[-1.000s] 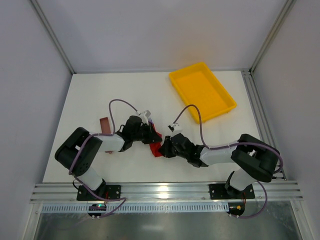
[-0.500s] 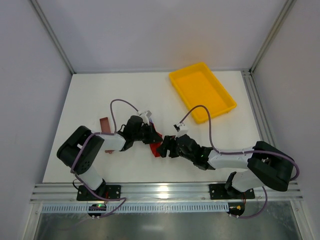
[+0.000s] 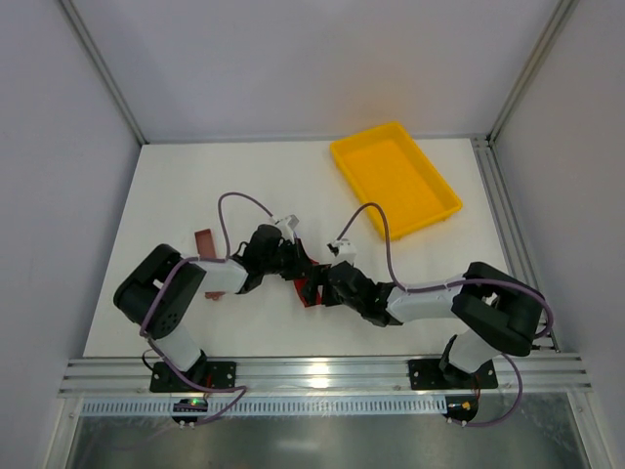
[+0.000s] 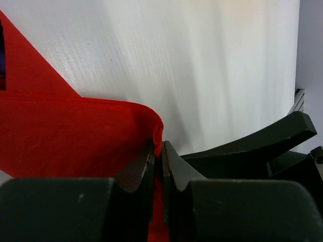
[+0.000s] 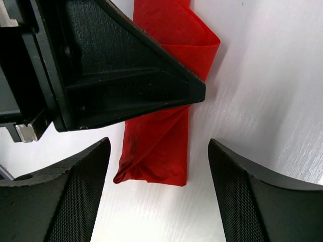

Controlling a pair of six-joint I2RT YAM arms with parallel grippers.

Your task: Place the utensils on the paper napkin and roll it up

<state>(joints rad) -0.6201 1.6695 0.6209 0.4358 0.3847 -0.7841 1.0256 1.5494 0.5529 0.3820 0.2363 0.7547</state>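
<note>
Paper napkin (image 5: 161,133), folded and red, lies on the table (image 5: 262,75); my left pincer (image 4: 158,154) pinches its edge, my right pincer (image 5: 157,151) gapes wide (one finger each side of the napkin).

Off-task items: yellow tray (image 3: 395,181), brown-red block (image 3: 204,242), white bench (image 3: 244,186).
Tray is shallow, rectangular plastic, sitting on the far right of the bench, skewed to the bench edges with one long side toward the far-right corner. Block is small and rectangular, on the left half at mid-depth, well apart from the tray. Pale enclosure walls (image 3: 293,68) close off three sides. A ribbed aluminium rail (image 3: 322,369) runs along the near edge.
</note>
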